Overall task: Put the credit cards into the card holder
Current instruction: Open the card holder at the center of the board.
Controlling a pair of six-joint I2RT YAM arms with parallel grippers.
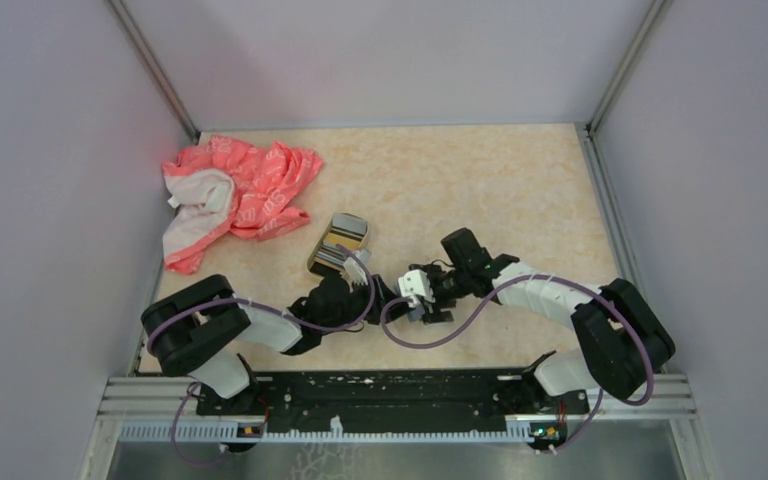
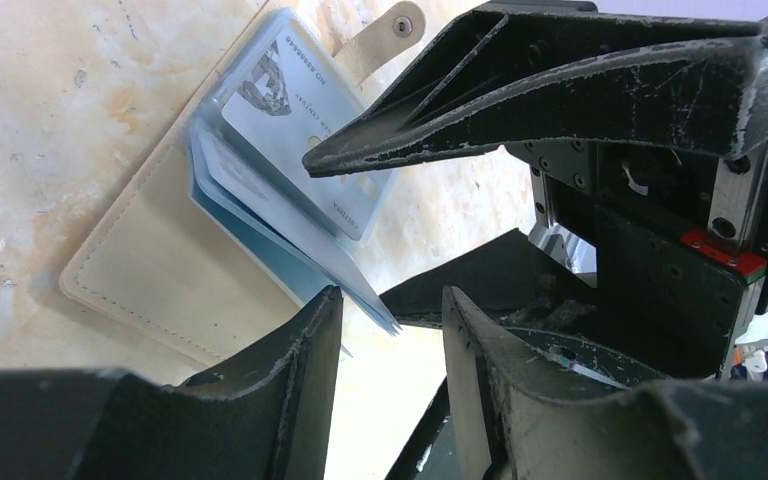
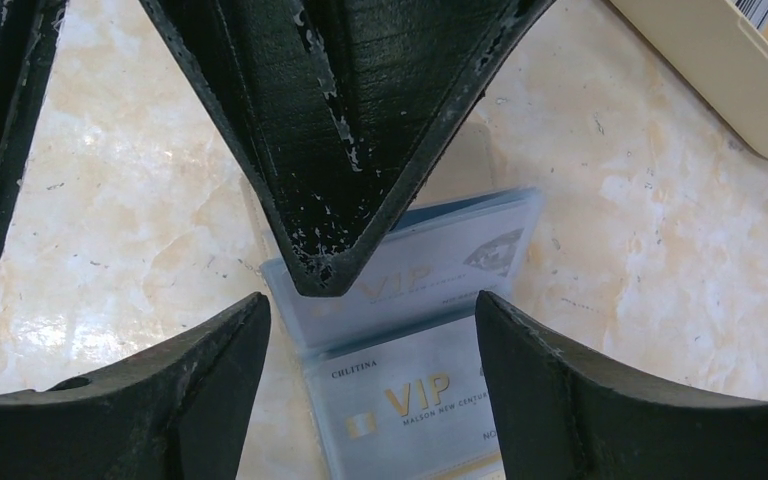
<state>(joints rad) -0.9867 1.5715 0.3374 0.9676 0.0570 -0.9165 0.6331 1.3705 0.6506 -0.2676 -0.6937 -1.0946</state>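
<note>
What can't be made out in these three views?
- Top view: card holder too small; contents unreadable.
- Left wrist view: top card print partly behind the other arm's finger.
- Right wrist view: lower card cut by bottom edge; upper card blurred, part-covered by a finger.
- Card count: sleeves overlap.

Two black-and-white arms (image 1: 260, 325) trailing purple cables (image 1: 425, 344), with scuffed black fingers (image 2: 300, 380).

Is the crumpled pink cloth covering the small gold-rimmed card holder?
No, the cloth lies well apart from the card holder, farther back and to the left.
</note>
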